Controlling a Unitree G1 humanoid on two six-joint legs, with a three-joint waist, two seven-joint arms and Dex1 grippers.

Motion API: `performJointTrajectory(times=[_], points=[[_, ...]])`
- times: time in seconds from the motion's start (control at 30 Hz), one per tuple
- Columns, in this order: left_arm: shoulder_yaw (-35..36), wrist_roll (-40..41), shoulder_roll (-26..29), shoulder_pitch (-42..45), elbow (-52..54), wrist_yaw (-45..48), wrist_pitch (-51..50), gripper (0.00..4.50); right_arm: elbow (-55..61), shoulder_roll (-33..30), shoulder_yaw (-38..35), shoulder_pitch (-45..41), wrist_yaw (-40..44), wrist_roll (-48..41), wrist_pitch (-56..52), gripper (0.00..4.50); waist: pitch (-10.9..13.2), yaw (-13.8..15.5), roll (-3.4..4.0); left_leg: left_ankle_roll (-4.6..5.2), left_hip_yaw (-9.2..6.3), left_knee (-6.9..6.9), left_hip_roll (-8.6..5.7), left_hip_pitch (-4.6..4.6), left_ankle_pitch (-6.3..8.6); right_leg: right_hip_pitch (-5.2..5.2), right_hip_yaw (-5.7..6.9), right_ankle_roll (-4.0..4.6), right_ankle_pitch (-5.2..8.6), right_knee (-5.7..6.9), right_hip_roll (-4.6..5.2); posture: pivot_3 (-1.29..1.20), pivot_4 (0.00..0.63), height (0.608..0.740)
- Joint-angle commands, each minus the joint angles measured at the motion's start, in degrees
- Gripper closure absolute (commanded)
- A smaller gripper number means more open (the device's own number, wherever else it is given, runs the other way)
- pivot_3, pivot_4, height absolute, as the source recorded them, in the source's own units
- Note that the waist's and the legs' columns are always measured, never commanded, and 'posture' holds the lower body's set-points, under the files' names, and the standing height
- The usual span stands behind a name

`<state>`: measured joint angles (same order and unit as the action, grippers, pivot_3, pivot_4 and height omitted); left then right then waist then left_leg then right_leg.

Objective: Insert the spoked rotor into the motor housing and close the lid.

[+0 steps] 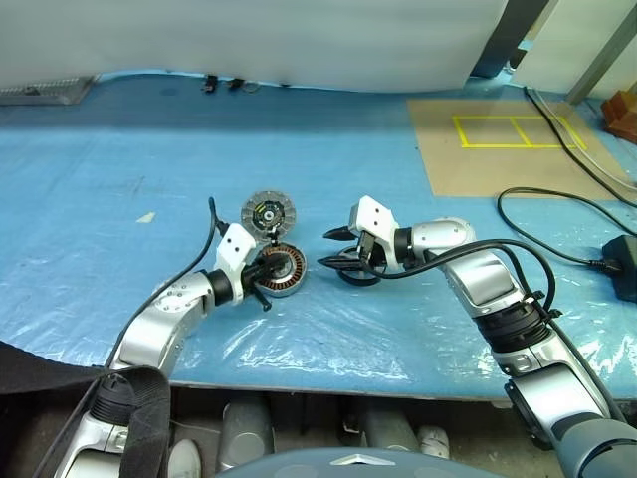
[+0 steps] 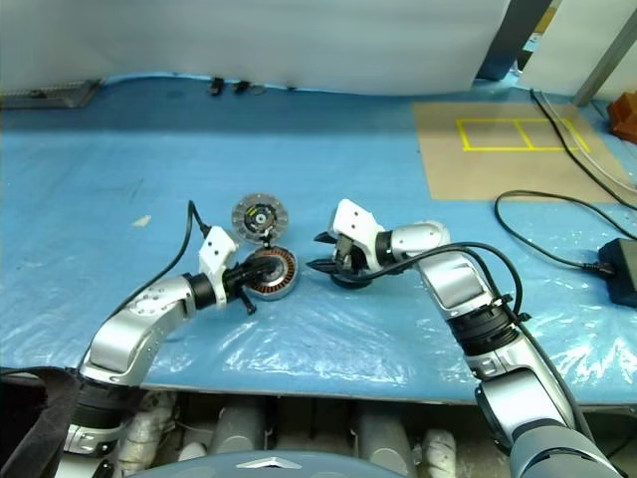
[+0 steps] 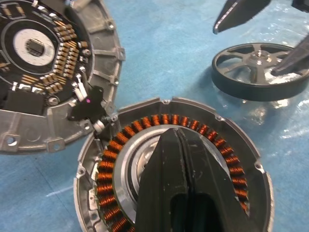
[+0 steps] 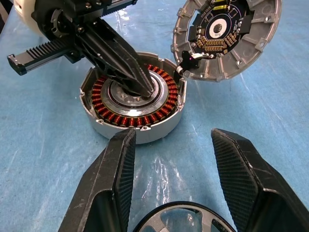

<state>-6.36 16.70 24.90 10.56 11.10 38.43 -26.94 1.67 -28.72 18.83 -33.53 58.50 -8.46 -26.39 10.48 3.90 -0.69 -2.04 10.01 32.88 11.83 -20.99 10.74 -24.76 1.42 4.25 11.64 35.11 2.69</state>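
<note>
The motor housing [image 4: 135,99], a silver cup ringed with copper windings, lies on the blue sheet. My left gripper [image 3: 177,133] is shut, its joined tips resting in the housing's central hub. The lid [image 3: 48,72] sits tilted just beyond the housing, touching its rim, circuit-board face up; a small black connector [image 3: 89,104] sits where they meet. The spoked rotor [image 3: 263,70] lies flat to the right of the housing, apart from it. My right gripper [image 1: 324,249] is open over the rotor, pointing left toward the housing, with one finger [image 3: 294,58] above the rotor's rim.
Black cables [image 1: 542,204] and a black power adapter [image 1: 622,267] lie at the right. A cardboard sheet with yellow tape squares [image 1: 508,134] covers the far right of the table. The table's front edge [image 1: 328,383] runs close below the arms.
</note>
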Motion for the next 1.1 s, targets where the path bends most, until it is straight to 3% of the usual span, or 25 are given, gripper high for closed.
performJointTrajectory(times=[0.03, 0.2, 0.6, 1.1], points=[[0.44, -2.26, 0.17, -0.14, -1.71, -1.70, 2.15, 4.49, 1.67, 0.07, -0.32, -0.09, -0.13, -0.03, 0.44, 1.99, 0.00, -0.01, 0.00, 0.00, 0.00, 0.03, 0.00, 0.01, 0.00, 0.01, 0.00, 0.00, 0.00, 0.01, 0.00, 0.00, 0.150, 0.740], [0.49, -2.38, -1.18, -0.23, -3.24, -2.40, 3.93, 4.49, 2.02, -0.32, -0.19, 0.43, 0.57, -0.26, 0.31, 1.99, 0.00, -0.01, 0.00, 0.01, -0.01, 0.14, 0.00, 0.09, 0.00, 0.06, 0.00, -0.01, 0.00, 0.15, 0.00, 0.00, 0.150, 0.740], [3.76, 5.71, -6.71, -1.00, 0.87, -3.40, -0.07, 4.49, 7.20, -2.36, -0.24, 2.49, 5.65, -4.97, -5.59, 1.99, 0.00, 0.02, 0.01, 0.02, -0.02, 0.15, 0.00, 0.06, 0.01, 0.12, 0.02, -0.01, 0.01, 0.09, 0.02, 0.00, 0.150, 0.740], [2.97, 1.14, -4.05, 0.25, -0.52, -6.91, -0.26, 4.49, 7.55, -1.31, 0.35, 2.86, 4.96, -4.30, -6.08, 1.99, 0.00, -0.01, 0.00, 0.13, -0.04, 0.15, 0.01, 0.05, 0.08, 0.11, 0.03, -0.01, 0.01, 0.05, 0.02, 0.00, 0.150, 0.740]])
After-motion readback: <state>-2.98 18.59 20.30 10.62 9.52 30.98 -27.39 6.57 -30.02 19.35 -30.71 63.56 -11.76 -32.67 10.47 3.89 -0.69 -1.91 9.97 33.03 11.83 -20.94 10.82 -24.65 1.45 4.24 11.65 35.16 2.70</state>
